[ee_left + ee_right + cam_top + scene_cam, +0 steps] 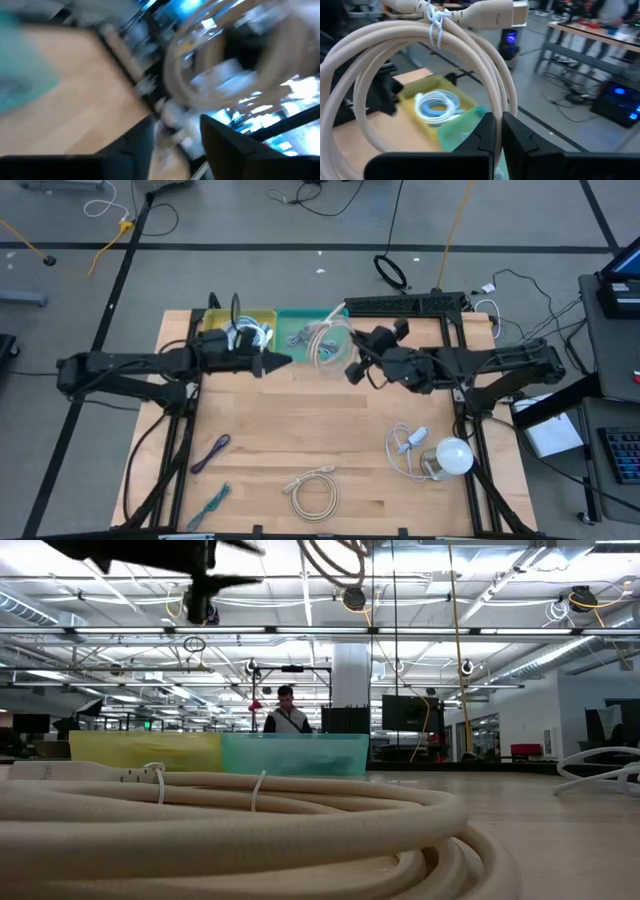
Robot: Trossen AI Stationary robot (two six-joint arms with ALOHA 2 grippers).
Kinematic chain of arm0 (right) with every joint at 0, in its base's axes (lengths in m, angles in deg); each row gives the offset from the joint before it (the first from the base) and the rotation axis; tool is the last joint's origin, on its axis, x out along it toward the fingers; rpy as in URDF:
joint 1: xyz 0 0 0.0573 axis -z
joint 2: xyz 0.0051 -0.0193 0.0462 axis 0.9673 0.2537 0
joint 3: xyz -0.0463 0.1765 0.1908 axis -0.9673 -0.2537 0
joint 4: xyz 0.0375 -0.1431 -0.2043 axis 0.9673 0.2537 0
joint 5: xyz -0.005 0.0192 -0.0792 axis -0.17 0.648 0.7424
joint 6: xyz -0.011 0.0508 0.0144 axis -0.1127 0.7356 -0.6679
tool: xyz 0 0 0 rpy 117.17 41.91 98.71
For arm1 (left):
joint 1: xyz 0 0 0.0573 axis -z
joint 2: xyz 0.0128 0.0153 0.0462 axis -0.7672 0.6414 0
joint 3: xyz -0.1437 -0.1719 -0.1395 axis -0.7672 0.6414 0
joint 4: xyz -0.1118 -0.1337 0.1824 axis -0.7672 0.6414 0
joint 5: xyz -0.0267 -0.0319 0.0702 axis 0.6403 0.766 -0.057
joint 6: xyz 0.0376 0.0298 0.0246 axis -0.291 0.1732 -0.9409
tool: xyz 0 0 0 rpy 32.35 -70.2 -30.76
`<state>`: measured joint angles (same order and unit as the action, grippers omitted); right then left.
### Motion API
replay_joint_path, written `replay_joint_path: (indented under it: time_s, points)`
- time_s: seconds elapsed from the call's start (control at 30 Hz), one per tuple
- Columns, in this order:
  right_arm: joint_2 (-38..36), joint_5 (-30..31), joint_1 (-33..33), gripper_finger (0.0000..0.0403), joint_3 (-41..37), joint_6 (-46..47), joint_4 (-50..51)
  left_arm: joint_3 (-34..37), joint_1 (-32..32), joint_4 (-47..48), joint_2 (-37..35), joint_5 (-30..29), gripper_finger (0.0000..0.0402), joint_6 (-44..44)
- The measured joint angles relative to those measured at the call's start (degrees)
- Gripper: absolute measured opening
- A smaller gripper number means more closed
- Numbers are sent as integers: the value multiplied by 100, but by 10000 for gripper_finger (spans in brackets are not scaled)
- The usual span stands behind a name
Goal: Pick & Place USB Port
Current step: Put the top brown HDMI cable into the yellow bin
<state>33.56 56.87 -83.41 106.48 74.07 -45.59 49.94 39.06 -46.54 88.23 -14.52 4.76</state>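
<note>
My right end effector [499,131] pinches the beige cable coil [420,65], up in the air over the green bin [300,328]. It looks light and floppy, so I grip the bundled loops. My left end effector [275,362] is opening as it moves beside the bins.

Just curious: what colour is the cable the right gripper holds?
Beige coiled cable, clearest in the right wrist view.

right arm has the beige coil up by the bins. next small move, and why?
Probably hold it up for the left gripper to take. The right gripper is shut on the beige cable coil, which hangs over the green bin in the high view. That bin already holds a cable; the yellow bin beside it has a white one. The left gripper is moving toward the coil, by the bins.
</note>
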Motion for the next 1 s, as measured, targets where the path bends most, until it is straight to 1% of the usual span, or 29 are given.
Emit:
replay_joint_path:
  time_s: [0.07,0.13,0.2,0.27,0.43,0.5,0.57,0.63,0.73,0.8,1.0]
  points:
    - [7,2,95,5,0,-4,21,-194,-141,-347,102,148,191,-2]
    - [7,-46,173,5,0,-7,19,-515,-245,-291,247,335,211,-56]
    - [2,-340,280,5,2,51,-42,-896,-264,-5,473,478,222,-245]
    - [92,-585,367,5,8,95,-218,-1325,-258,283,746,608,224,-487]
    - [399,-768,471,5,8,33,-590,-2475,-264,911,1499,1106,225,-1042]
    - [493,-927,531,5,11,27,-592,-2849,-251,1322,1743,1357,225,-1191]
    - [563,-1060,549,5,9,46,-544,-3134,-206,1693,1907,1401,225,-1358]
    - [576,-1057,548,5,9,47,-484,-3247,-192,2008,1932,1399,225,-1514]
    - [566,-956,543,5,9,37,-434,-3265,-214,2235,1877,1371,225,-1628]
    - [534,-890,543,5,7,27,-383,-3261,-288,2561,1748,1307,225,-1698]
    - [487,-834,543,5,9,38,-373,-3263,-478,2873,1284,1093,225,-1793]
